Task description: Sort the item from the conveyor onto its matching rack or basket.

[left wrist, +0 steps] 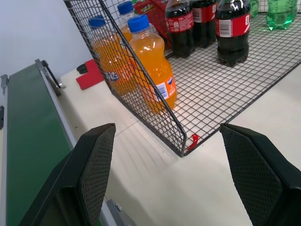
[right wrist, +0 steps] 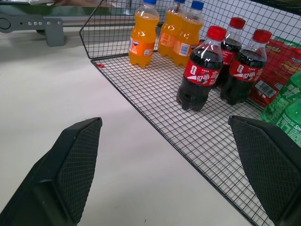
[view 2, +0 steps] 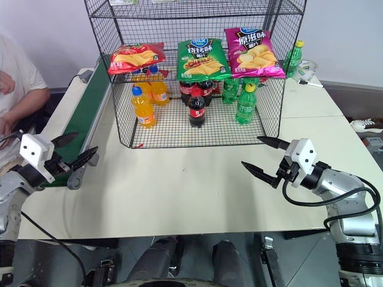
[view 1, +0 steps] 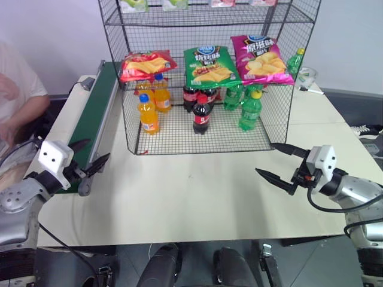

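The red chip bag (view 1: pixel 146 64) lies flat on the left end of the black wire rack's (view 1: pixel 281 89) middle tier, beside a green bag and a pink one. The dark green conveyor (view 1: pixel 90 119) runs along the table's left side, close to the rack. My left gripper (view 1: pixel 99 149) hovers open by the conveyor's near end, holding nothing. My right gripper (view 1: pixel 266 158) hangs open over the table in front of the rack's right corner, holding nothing. Both grippers are well away from the bag.
A green chip bag (view 1: pixel 207 66) and a pink chip bag (view 1: pixel 261 58) share the tier. Orange soda bottles (view 1: pixel 148 112), cola bottles (view 1: pixel 201 113) and green bottles (view 1: pixel 251 110) stand on the bottom tier. A person (view 1: pixel 15 95) sits at the left behind the conveyor.
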`<control>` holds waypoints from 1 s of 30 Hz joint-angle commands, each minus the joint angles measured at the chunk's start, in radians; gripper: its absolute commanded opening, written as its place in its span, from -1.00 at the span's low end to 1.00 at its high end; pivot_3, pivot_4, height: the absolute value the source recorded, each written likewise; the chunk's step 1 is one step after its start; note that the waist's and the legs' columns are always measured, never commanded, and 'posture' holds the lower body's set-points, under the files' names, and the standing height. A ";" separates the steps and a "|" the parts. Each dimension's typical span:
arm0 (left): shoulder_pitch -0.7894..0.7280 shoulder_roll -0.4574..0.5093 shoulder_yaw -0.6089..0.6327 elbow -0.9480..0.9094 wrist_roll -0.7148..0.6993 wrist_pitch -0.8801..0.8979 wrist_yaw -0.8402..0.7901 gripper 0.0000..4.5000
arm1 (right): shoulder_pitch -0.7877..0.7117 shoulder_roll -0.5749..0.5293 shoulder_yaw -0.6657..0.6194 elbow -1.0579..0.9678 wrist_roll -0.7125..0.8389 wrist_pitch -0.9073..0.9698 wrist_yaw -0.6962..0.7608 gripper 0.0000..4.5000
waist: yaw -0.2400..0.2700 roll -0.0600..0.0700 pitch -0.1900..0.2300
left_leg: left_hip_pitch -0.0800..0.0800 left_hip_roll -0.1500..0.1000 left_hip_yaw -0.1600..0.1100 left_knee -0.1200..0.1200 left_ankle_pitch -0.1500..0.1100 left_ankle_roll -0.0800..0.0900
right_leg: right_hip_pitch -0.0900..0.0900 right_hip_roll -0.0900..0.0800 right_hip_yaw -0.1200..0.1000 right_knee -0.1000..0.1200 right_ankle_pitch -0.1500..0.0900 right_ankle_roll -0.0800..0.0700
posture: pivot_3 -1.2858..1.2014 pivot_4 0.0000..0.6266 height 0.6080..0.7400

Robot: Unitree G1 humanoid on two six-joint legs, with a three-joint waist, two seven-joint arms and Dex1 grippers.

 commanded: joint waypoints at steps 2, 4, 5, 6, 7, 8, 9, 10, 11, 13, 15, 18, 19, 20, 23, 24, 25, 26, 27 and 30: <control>-0.004 0.003 0.001 -0.031 0.028 -0.028 0.021 0.64 | -0.018 0.001 -0.007 -0.016 0.005 -0.016 0.003 1.00 | 0.000 0.000 0.000 | 0.000 0.000 0.000 0.000 0.000 0.000 | 0.000 0.000 0.000 0.000 0.000 0.000 | 0.03 -0.52 1.00; -0.007 0.000 0.004 -0.033 0.018 -0.023 0.015 0.64 | -0.020 0.001 -0.006 -0.013 0.004 -0.017 0.004 1.00 | 0.000 0.000 0.000 | 0.000 0.000 0.000 0.000 0.000 0.000 | 0.000 0.000 0.000 0.000 0.000 0.000 | 0.03 -0.52 1.00; -0.008 0.000 0.004 -0.032 0.016 -0.026 0.010 0.64 | -0.021 0.001 -0.006 -0.012 0.004 -0.016 0.004 1.00 | 0.000 0.000 0.000 | 0.000 0.000 0.000 0.000 0.000 0.000 | 0.000 0.000 0.000 0.000 0.000 0.000 | 0.03 -0.52 1.00; -0.008 0.001 0.004 -0.031 0.017 -0.026 0.010 0.64 | -0.022 0.001 -0.006 -0.011 0.004 -0.017 0.004 1.00 | 0.000 0.000 0.000 | 0.000 0.000 0.000 0.000 0.000 0.000 | 0.000 0.000 0.000 0.000 0.000 0.000 | 0.03 -0.52 1.00; -0.009 0.001 0.003 -0.031 0.018 -0.026 0.011 0.64 | -0.022 0.001 -0.006 -0.011 0.003 -0.018 0.005 1.00 | 0.000 0.000 0.000 | 0.000 0.000 0.000 0.000 0.000 0.000 | 0.000 0.000 0.000 0.000 0.000 0.000 | 0.03 -0.52 1.00; -0.009 0.001 0.003 -0.031 0.019 -0.026 0.011 0.64 | -0.022 0.000 -0.005 -0.010 0.002 -0.018 0.005 1.00 | 0.000 0.000 0.000 | 0.000 0.000 0.000 0.000 0.000 0.000 | 0.000 0.000 0.000 0.000 0.000 0.000 | 0.03 -0.52 1.00; -0.010 0.000 0.002 -0.030 0.019 -0.025 0.011 0.64 | -0.022 0.001 -0.005 -0.011 0.002 -0.018 0.005 1.00 | 0.000 0.000 0.000 | 0.000 0.000 0.000 0.000 0.000 0.000 | 0.000 0.000 0.000 0.000 0.000 0.000 | 0.03 -0.52 1.00; -0.011 0.000 0.002 -0.030 0.019 -0.024 0.011 0.64 | -0.022 0.001 -0.005 -0.012 0.002 -0.018 0.005 1.00 | 0.000 0.000 0.000 | 0.000 0.000 0.000 0.000 0.000 0.000 | 0.000 0.000 0.000 0.000 0.000 0.000 | 0.03 -0.52 1.00; -0.011 0.000 0.001 -0.030 0.018 -0.024 0.009 0.64 | -0.022 0.002 -0.005 -0.012 0.002 -0.018 0.005 1.00 | 0.000 0.000 0.000 | 0.000 0.000 0.000 0.000 0.000 0.000 | 0.000 0.000 0.000 0.000 0.000 0.000 | 0.03 -0.52 1.00; -0.014 -0.001 -0.001 -0.027 0.018 -0.023 0.009 0.64 | -0.024 0.002 -0.005 -0.010 0.000 -0.019 0.004 1.00 | 0.000 0.000 0.000 | 0.000 0.000 0.000 -0.001 0.000 0.000 | 0.000 0.000 0.000 -0.001 0.000 0.000 | 0.03 -0.52 1.00; -0.016 -0.002 0.000 -0.026 0.019 -0.024 0.009 0.64 | -0.024 0.002 -0.005 -0.009 0.000 -0.020 0.004 1.00 | 0.000 0.000 0.000 | 0.000 0.000 0.000 -0.001 0.000 0.000 | 0.000 0.000 0.000 -0.001 0.000 0.000 | 0.03 -0.52 1.00; -0.019 -0.003 -0.001 -0.025 0.021 -0.024 0.010 0.64 | -0.024 0.002 -0.004 -0.009 0.000 -0.020 0.004 1.00 | 0.000 0.000 0.000 | 0.000 0.000 0.000 -0.001 0.000 0.000 | 0.000 0.000 0.000 -0.001 0.000 0.000 | 0.03 -0.52 1.00; -0.019 -0.003 -0.002 -0.025 0.022 -0.024 0.010 0.64 | -0.024 0.002 -0.004 -0.009 0.000 -0.020 0.004 1.00 | 0.000 0.000 0.000 | 0.000 0.000 0.000 -0.001 0.000 0.000 | 0.000 0.000 0.000 -0.001 0.000 0.000 | 0.03 -0.52 1.00; -0.020 -0.003 -0.002 -0.024 0.022 -0.024 0.009 0.64 | -0.024 0.002 -0.004 -0.009 0.000 -0.020 0.004 1.00 | 0.000 0.000 0.000 | 0.000 0.000 0.000 -0.001 0.000 0.000 | 0.000 0.000 0.000 -0.001 0.000 0.000 | 0.03 -0.52 1.00; -0.023 -0.003 -0.003 -0.022 0.023 -0.023 0.008 0.64 | -0.025 0.003 -0.003 -0.008 0.000 -0.020 0.003 1.00 | 0.000 0.000 0.000 | 0.000 0.000 0.000 -0.001 0.000 0.000 | 0.000 0.000 0.000 -0.001 0.000 0.000 | 0.03 -0.52 1.00; -0.023 -0.003 -0.003 -0.022 0.023 -0.023 0.008 0.64 | -0.025 0.004 -0.003 -0.009 0.000 -0.020 0.003 1.00 | 0.000 0.000 0.000 | 0.000 0.000 0.000 -0.001 0.000 0.000 | 0.000 0.000 0.000 -0.001 0.000 0.000 | 0.03 -0.52 1.00; -0.023 -0.003 -0.003 -0.022 0.024 -0.022 0.008 0.64 | -0.025 0.004 -0.002 -0.009 0.000 -0.020 0.002 1.00 | 0.000 0.000 0.000 | 0.000 0.000 0.000 -0.001 0.000 0.000 | 0.000 0.000 0.000 -0.001 0.000 0.000 | 0.03 -0.52 1.00; -0.023 -0.004 -0.003 -0.022 0.024 -0.023 0.009 0.64 | -0.025 0.004 -0.002 -0.009 -0.001 -0.020 0.002 1.00 | 0.000 0.000 0.000 | 0.000 0.000 0.000 -0.001 0.000 0.000 | 0.000 0.000 0.000 -0.001 0.000 0.000 | 0.03 -0.52 1.00; -0.023 -0.004 -0.002 -0.023 0.025 -0.022 0.009 0.64 | -0.025 0.004 -0.002 -0.009 -0.001 -0.020 0.003 1.00 | 0.000 0.000 0.000 | 0.000 0.000 0.000 -0.001 0.000 0.000 | 0.000 0.000 0.000 -0.001 0.000 0.000 | 0.03 -0.52 1.00; -0.023 -0.006 -0.002 -0.025 0.026 -0.020 0.012 0.64 | -0.026 0.004 -0.001 -0.009 -0.001 -0.020 0.002 1.00 | 0.000 0.000 0.000 | 0.000 0.000 0.000 -0.001 0.000 0.000 | 0.000 0.000 0.000 -0.001 0.000 0.000 | 0.03 -0.52 1.00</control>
